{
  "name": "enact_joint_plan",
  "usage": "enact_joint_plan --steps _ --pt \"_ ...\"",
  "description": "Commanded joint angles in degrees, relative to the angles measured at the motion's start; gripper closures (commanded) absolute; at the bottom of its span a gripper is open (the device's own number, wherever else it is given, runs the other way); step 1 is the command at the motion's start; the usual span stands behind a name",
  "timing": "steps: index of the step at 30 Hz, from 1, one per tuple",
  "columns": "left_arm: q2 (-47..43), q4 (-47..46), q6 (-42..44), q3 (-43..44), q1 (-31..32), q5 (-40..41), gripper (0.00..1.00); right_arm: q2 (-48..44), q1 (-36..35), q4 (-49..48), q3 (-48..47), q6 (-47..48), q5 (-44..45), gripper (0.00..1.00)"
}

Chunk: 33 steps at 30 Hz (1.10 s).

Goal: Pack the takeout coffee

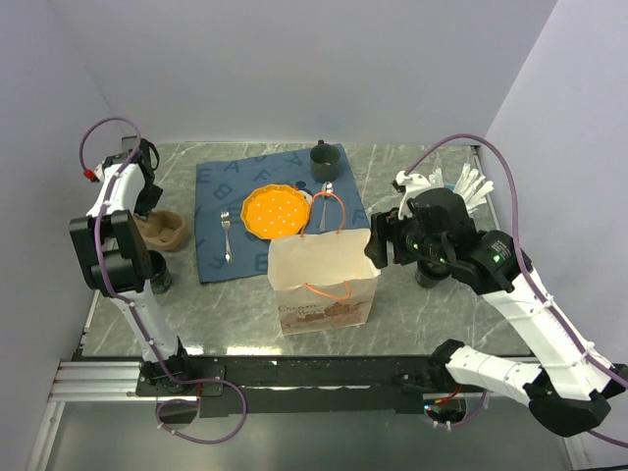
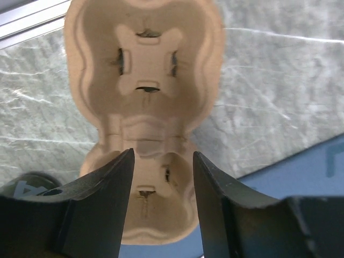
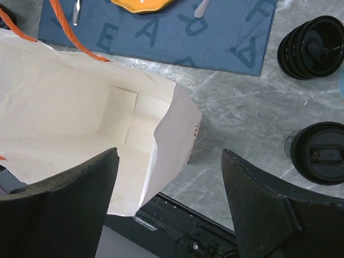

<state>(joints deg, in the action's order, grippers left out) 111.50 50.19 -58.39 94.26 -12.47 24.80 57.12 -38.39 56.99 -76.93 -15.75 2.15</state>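
Empty paper bag (image 3: 70,107), mouth open, rim edge between spread right gripper (image 3: 169,153) fingers; left gripper (image 2: 162,155), fingers apart, over empty pulp cup carrier (image 2: 145,64).

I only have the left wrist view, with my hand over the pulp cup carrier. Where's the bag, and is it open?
Observer: The paper bag stands upright with its top open at the near middle of the table, to the right of your carrier.
Operator: What's the right hand doing?
Observer: The right hand hovers open above the bag's right wall, not gripping it.
Operator: Any cups nearby?
Observer: A black-lidded cup stands on the table to the right of the bag.
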Motion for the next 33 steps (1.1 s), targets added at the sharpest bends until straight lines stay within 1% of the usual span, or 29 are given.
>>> enact_joint_plan --steps 1,5,10,18,23,27,29,31,33 --pt "-1.5 -0.5 -1.2 -1.9 -0.6 0.9 0.46 -0.2 -0.2 -2.2 -2.5 0.9 1.0 0.16" --pt "-2.5 -0.9 -0.8 -3.4 -0.9 1.7 0.46 -0.3 -0.2 -2.4 -2.3 0.8 0.6 0.16" --pt "-2.5 -2.9 0.7 -5.0 -1.5 0.8 0.46 -1.1 -0.4 -2.4 -1.7 0.4 0.7 0.16" --pt "-1.9 -3.7 2.1 -4.2 -2.2 1.2 0.46 -2.0 -0.3 -2.0 -0.8 -0.3 0.7 0.16" --pt "-1.3 -2.9 2.6 -2.9 -2.5 1.5 0.47 -2.0 -0.2 -2.0 -0.7 -0.4 0.5 0.16" --pt "-1.6 -2.6 3.1 -2.9 -2.6 1.2 0.53 -1.4 -0.2 -2.0 -1.5 -0.2 0.7 0.16" --pt "-2.1 -2.3 3.4 -2.6 -2.5 1.2 0.54 -1.2 -0.3 -1.9 -1.8 -0.2 0.7 0.16" --pt "-2.5 -1.7 3.8 -2.0 -2.5 1.2 0.61 -1.1 -0.3 -1.9 -2.4 -0.4 0.4 0.16" --pt "-3.0 -1.2 4.4 -1.4 -2.6 1.2 0.65 -1.0 -0.2 -1.5 -3.4 -0.3 0.1 0.16"
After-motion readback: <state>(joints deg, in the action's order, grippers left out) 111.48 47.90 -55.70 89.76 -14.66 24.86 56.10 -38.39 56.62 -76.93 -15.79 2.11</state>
